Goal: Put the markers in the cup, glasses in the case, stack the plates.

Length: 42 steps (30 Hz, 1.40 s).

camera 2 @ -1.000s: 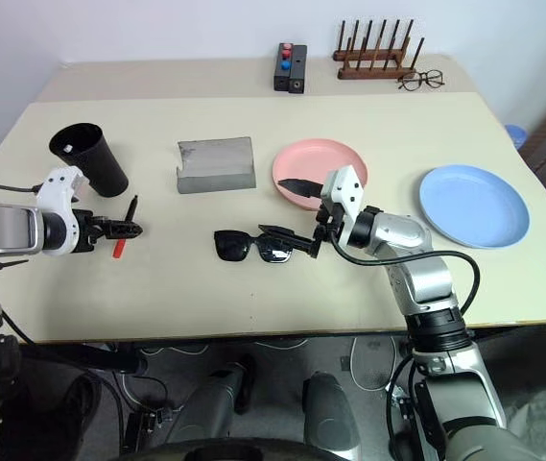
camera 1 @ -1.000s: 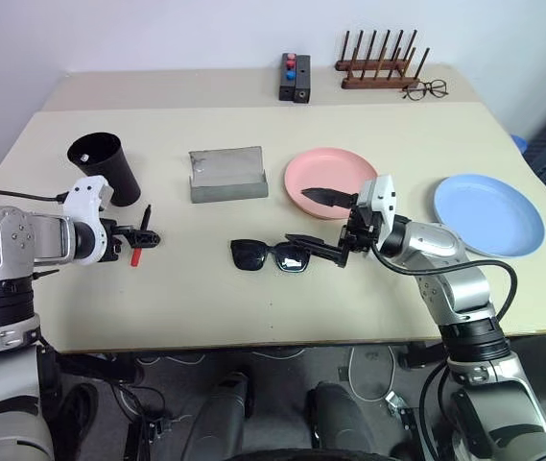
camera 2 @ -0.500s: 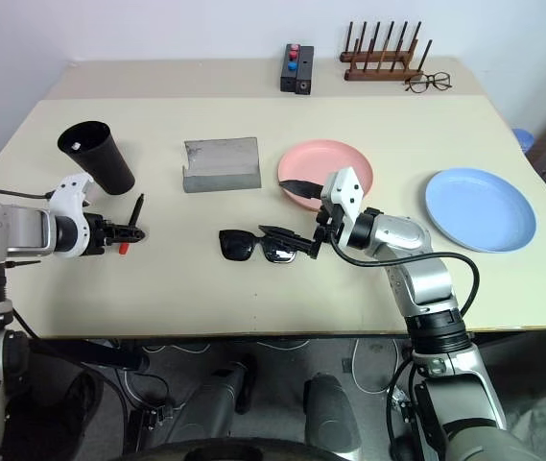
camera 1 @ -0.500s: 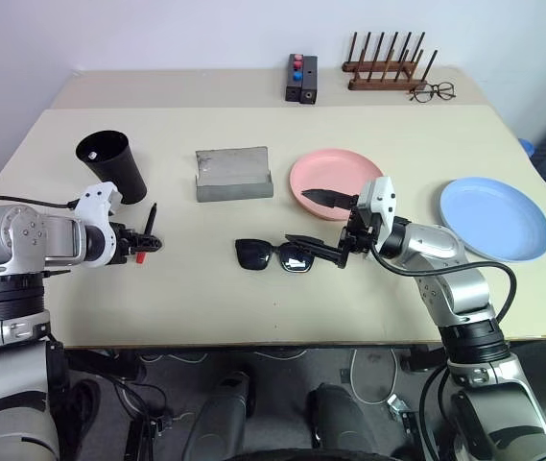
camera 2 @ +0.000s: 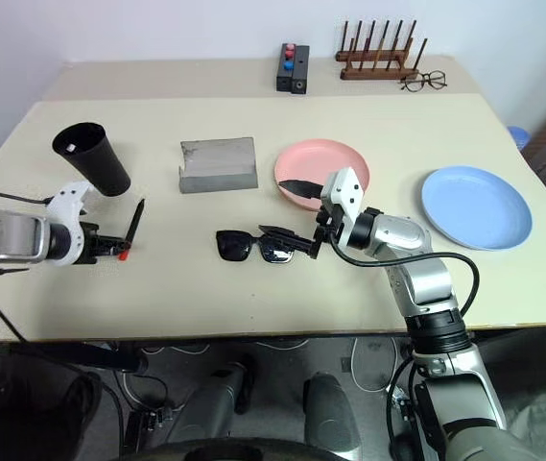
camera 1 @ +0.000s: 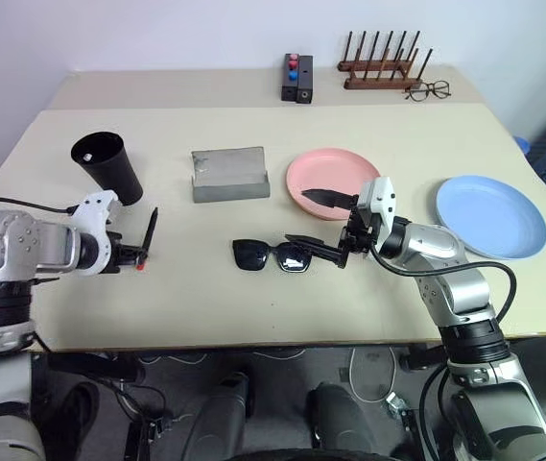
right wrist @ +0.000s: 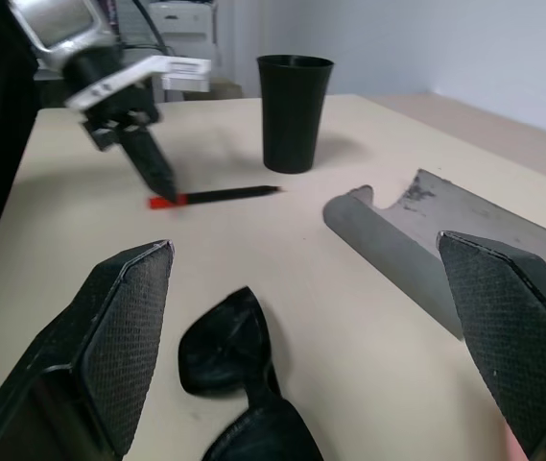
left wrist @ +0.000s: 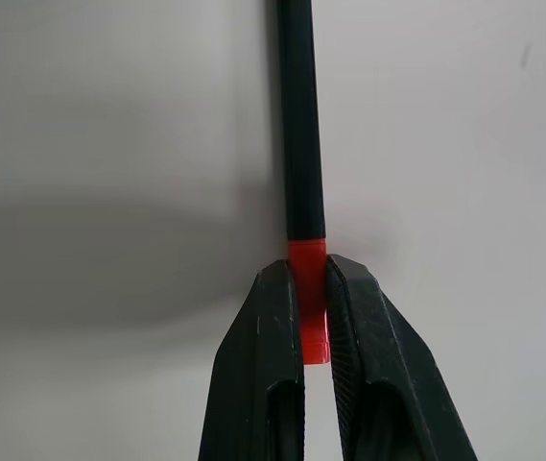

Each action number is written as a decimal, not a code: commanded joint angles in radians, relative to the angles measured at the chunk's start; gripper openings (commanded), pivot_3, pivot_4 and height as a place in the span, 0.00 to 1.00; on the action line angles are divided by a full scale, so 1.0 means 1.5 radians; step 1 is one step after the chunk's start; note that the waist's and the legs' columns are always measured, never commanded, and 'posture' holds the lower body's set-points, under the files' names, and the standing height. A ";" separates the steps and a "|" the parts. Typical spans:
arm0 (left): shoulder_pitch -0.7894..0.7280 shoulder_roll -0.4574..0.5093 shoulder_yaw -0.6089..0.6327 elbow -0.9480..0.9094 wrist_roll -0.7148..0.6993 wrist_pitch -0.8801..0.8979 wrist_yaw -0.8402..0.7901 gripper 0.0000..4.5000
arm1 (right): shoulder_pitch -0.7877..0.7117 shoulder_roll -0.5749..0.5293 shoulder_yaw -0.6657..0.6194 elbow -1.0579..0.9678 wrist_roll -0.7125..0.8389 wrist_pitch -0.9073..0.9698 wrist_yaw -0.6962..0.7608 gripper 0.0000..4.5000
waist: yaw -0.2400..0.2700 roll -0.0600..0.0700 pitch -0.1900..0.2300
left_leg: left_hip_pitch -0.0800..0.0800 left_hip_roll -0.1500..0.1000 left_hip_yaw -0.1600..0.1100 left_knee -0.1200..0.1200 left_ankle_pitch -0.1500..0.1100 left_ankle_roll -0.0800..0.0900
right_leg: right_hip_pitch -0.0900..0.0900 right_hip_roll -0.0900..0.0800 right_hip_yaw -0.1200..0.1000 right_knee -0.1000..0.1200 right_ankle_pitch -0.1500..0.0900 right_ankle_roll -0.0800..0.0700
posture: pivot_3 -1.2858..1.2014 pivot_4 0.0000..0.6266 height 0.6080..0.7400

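Left gripper [left wrist: 314,317] jaws clenched on marker's [camera 1: 148,233] red end on worktop [camera 1: 253,307]; right gripper [camera 1: 322,223] jaws released above glasses [camera 1: 271,256].

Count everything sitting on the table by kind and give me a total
Plates: 2, pink plate and blue plate
Eyewear: 2, sunglasses and spectacles
Marker: 1
Cup: 1
Case: 1
Wooden rack: 1
Black box: 1
Total: 9

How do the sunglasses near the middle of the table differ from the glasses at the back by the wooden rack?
The sunglasses have thick black frames; the glasses have thin ones. The sunglasses' lenses are dark, the glasses' clear. The sunglasses lie beside the right pincer, the glasses beside the rack. Both rest on the table.
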 commanded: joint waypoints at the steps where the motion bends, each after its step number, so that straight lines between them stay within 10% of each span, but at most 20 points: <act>1: 0.023 0.069 0.009 -0.056 -0.019 0.006 -0.022 0.01 | -0.004 0.001 -0.007 -0.016 0.002 -0.016 0.001 1.00 | 0.001 0.000 0.000 | 0.000 0.000 0.000 0.000 0.000 0.000 | 0.000 0.000 0.000 0.000 0.000 0.000 | 0.52 0.24 1.00; 8: 0.146 0.192 0.043 -0.128 -0.077 0.006 -0.080 0.01 | -0.004 0.006 -0.002 -0.010 -0.002 -0.023 0.004 1.00 | 0.006 0.000 0.000 | 0.000 0.000 0.000 0.000 -0.001 -0.002 | -0.001 -0.001 0.000 -0.002 0.000 -0.001 | 0.52 0.24 1.00; 26: 0.205 0.153 0.088 -0.113 0.026 -0.054 -0.080 0.01 | 0.045 -0.025 0.006 -0.130 0.075 0.043 0.071 1.00 | 0.008 0.000 0.000 | 0.000 0.000 -0.001 -0.001 -0.001 -0.002 | -0.001 -0.002 0.000 -0.003 -0.001 -0.003 | 0.52 0.24 1.00; 34: 0.174 0.169 0.085 -0.091 0.035 -0.036 -0.097 0.96 | 0.046 -0.023 0.012 -0.116 0.065 0.035 0.069 1.00 | 0.008 0.000 0.000 | -0.001 0.000 -0.001 -0.001 -0.001 -0.002 | -0.002 -0.002 0.000 -0.003 -0.001 -0.003 | 0.52 0.24 1.00; 42: 0.035 0.218 -0.097 0.033 0.089 -0.159 -0.219 0.99 | 0.028 -0.004 0.017 -0.097 0.060 0.031 0.056 1.00 | 0.010 0.000 0.000 | -0.001 0.000 -0.001 -0.001 -0.001 -0.002 | -0.002 -0.001 0.000 -0.003 -0.001 -0.003 | 0.52 0.24 1.00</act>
